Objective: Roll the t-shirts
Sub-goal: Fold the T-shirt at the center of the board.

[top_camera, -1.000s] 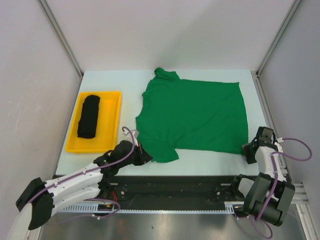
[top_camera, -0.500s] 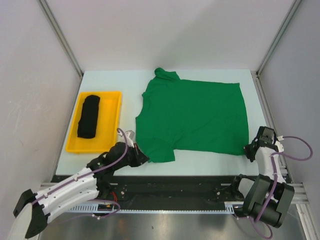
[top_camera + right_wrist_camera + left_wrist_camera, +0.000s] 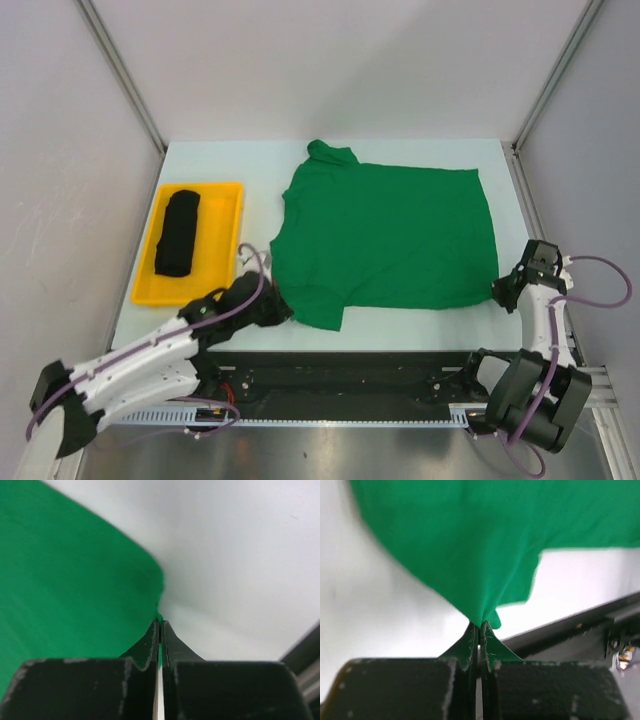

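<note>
Surface: pale surface [image 3: 220, 160] between grey walls carries everything you are working with.
Left end effector [image 3: 479, 626]: its fingers are pressed together on the near sleeve tip of the green t-shirt [image 3: 385, 235]. Your wrist view shows the cloth fanning out from the pinch.
Right end effector [image 3: 160, 622]: it is clamped on the green t-shirt's near hem corner, with only a sliver of cloth in the bite.
Green t-shirt: it is spread flat, with its long axis running collar at the left to hem at the right, so you hold both ends of its near edge.
Key relation: the whole shirt lies beyond both grips, on their far side. Each arm is nearest its own corner, so any fold or roll of that edge probably goes away from you with both arms together.
Black t-shirt [image 3: 178, 232]: it is already rolled and lies in the yellow tray [image 3: 200, 187], left of the green t-shirt and apart from it.
Progress: I judge one shirt done and the green one not yet rolled.
</note>
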You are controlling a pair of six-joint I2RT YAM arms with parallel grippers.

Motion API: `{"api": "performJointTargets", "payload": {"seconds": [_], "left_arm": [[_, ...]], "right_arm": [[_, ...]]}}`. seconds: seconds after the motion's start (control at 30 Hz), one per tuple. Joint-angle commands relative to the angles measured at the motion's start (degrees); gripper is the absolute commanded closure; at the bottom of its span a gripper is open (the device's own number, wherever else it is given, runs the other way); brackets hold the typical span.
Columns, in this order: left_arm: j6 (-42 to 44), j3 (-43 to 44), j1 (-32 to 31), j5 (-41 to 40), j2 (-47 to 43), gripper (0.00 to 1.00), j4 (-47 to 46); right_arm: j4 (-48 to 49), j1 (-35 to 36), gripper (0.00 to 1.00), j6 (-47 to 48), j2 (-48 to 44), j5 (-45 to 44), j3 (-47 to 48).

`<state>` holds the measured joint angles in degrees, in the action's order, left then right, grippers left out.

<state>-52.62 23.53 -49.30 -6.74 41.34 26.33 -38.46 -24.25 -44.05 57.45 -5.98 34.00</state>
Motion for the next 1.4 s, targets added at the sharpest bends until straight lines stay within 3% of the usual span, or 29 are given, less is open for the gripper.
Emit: {"api": "performJointTargets", "payload": {"seconds": [0.0, 0.13, 0.3, 0.53, 0.73, 1.37], "left_arm": [[10.8, 16.4, 3.0, -5.7, 15.0, 1.00, -5.2], [15.1, 28.6, 9.5, -4.0, 26.9, 1.00, -8.2], [16.9, 37.3, 13.3, -0.1, 40.8, 1.00, -10.2], [15.9, 46.7, 16.3, 0.2, 51.0, 1.00, -10.6], [15.6, 49.1, 17.2, -1.4, 52.1, 1.00, -9.4], [15.8, 52.1, 21.7, -0.6, 54.6, 1.00, -9.9]], "right_arm": [[8.5, 3.7, 1.00, 2.2, 5.2, 4.0, 6.2], [14.7, 6.4, 1.00, 2.2, 11.4, 4.0, 9.8], [21.5, 6.6, 1.00, 2.4, 21.1, 5.4, 13.8], [27.2, 3.4, 1.00, 2.9, 27.8, 10.2, 15.1], [27.8, 1.0, 1.00, 3.3, 27.8, 11.3, 16.6], [28.5, 2.2, 1.00, 3.5, 30.3, 11.1, 18.5]]}}
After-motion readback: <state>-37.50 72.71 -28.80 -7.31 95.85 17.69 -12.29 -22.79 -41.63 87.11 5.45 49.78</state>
